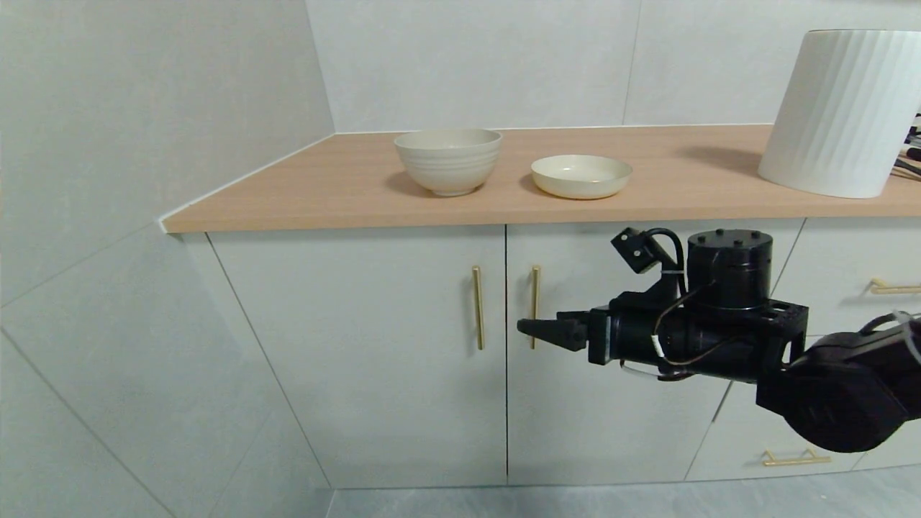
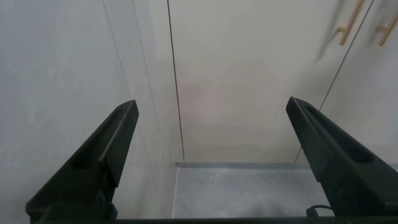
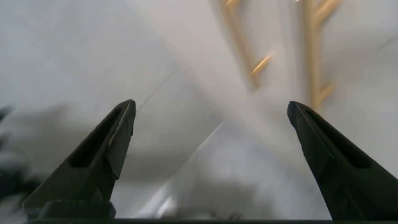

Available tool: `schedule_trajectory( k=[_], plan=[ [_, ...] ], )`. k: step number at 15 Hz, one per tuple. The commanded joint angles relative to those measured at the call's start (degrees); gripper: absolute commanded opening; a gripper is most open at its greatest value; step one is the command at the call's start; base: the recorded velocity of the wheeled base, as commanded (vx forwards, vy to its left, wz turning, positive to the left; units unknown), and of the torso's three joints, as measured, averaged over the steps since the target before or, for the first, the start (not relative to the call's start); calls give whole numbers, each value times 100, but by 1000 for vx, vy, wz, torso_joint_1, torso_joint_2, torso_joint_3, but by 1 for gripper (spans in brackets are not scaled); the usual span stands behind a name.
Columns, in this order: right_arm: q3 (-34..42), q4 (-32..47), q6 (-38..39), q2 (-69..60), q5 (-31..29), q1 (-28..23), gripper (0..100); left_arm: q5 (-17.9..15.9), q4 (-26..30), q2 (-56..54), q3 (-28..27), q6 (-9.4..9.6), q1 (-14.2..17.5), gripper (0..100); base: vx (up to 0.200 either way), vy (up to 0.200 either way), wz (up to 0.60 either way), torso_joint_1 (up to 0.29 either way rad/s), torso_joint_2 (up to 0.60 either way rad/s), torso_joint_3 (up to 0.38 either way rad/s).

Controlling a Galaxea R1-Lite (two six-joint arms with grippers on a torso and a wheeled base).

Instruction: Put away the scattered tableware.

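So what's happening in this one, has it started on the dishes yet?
Nothing is held yet. A bowl and a shallow dish sit on the wooden counter. The right claw, open, is held out before the closed cabinet doors below, level with the gold handle; whether it touches is unclear. The left claw is open too, facing the cabinet front and floor.

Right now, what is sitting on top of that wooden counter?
The counter holds a deep bowl, a shallow dish beside it, and a tall white ribbed container. Dark items behind that container are mostly covered; the bowl's inside is hidden.
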Motion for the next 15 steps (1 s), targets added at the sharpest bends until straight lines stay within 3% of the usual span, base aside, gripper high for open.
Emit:
schedule_trajectory(
  k=[1, 15],
  plan=[
    [-166, -543, 50, 735, -491, 133, 100, 2, 4, 9, 1, -4, 2, 100, 0, 0, 0, 0, 0, 0],
    [-658, -1281, 322, 1552, -1010, 80, 100, 2, 4, 9, 1, -4, 2, 100, 0, 0, 0, 0, 0, 0]
  ],
)
